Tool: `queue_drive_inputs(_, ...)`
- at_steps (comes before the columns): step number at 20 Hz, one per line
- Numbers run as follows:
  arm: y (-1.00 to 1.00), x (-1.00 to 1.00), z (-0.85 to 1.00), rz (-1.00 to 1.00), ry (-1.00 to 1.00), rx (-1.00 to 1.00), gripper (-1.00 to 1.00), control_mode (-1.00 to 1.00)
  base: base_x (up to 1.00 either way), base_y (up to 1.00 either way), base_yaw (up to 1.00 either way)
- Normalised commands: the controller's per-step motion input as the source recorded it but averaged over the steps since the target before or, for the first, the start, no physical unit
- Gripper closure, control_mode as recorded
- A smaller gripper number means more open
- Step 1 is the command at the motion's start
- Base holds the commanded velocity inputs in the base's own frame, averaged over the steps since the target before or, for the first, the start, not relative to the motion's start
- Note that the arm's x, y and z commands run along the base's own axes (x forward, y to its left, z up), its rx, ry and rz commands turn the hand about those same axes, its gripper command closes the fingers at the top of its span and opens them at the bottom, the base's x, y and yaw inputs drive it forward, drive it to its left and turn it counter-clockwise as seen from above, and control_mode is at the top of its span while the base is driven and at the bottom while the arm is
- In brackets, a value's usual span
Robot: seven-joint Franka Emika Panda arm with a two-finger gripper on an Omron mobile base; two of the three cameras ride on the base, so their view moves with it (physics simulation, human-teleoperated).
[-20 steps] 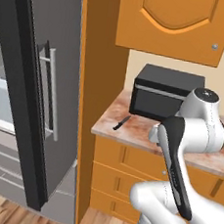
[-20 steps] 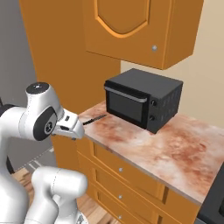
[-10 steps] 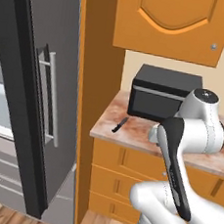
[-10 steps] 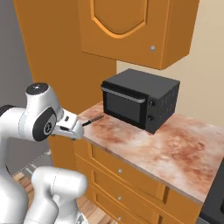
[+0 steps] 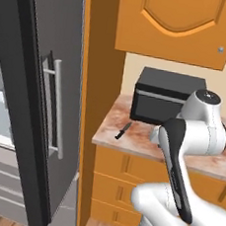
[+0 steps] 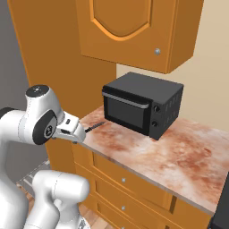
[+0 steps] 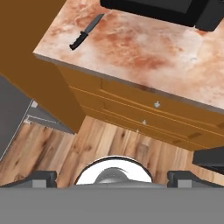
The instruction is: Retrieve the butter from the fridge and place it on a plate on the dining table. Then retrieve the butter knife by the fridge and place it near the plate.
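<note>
The butter knife (image 5: 123, 130), slim and dark, lies on the left end of the marbled counter (image 5: 147, 138), just in front of a black oven. It also lies near the counter's corner (image 6: 95, 127), and at the upper left of the hand view (image 7: 86, 31). My gripper (image 7: 114, 178) hangs over the wooden floor in front of the counter's drawers, below and short of the knife, open with nothing between its fingertips (image 7: 41, 177). The grey steel fridge (image 5: 35, 96) stands at the left with a door swung open. The butter, the plate and the dining table are out of view.
A black countertop oven (image 6: 142, 103) sits at the back of the counter. An orange wall cabinet (image 5: 177, 23) hangs above it, and a tall orange panel (image 5: 98, 88) separates fridge and counter. Drawers (image 7: 144, 114) with small knobs face my hand.
Both base views have shifted, so the base has moved: the fridge has slid slightly right in the left view and the counter with the knife sits nearer. The knife itself has not moved.
</note>
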Motion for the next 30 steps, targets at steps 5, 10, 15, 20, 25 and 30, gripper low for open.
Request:
queue_drive_inputs(5,0.0,0.0,0.0,0.0,0.0,0.0,-1.0,1.0,0.62,0.0,-0.03)
queue_drive_inputs(10,0.0,0.0,0.0,0.0,0.0,0.0,-1.0,1.0,0.27,0.0,-0.02)
queue_drive_inputs(15,0.0,0.0,0.0,0.0,0.0,0.0,-1.0,1.0,0.09,0.08,-0.02)
queue_drive_inputs(20,0.0,0.0,0.0,0.0,0.0,0.0,-1.0,1.0,0.04,0.13,-0.01)
queue_drive_inputs(25,0.0,0.0,0.0,0.0,0.0,0.0,-1.0,1.0,0.07,0.14,-0.01)
queue_drive_inputs(30,0.17,0.11,-0.03,-0.02,0.0,0.0,-1.0,-1.0,0.02,0.04,0.0)
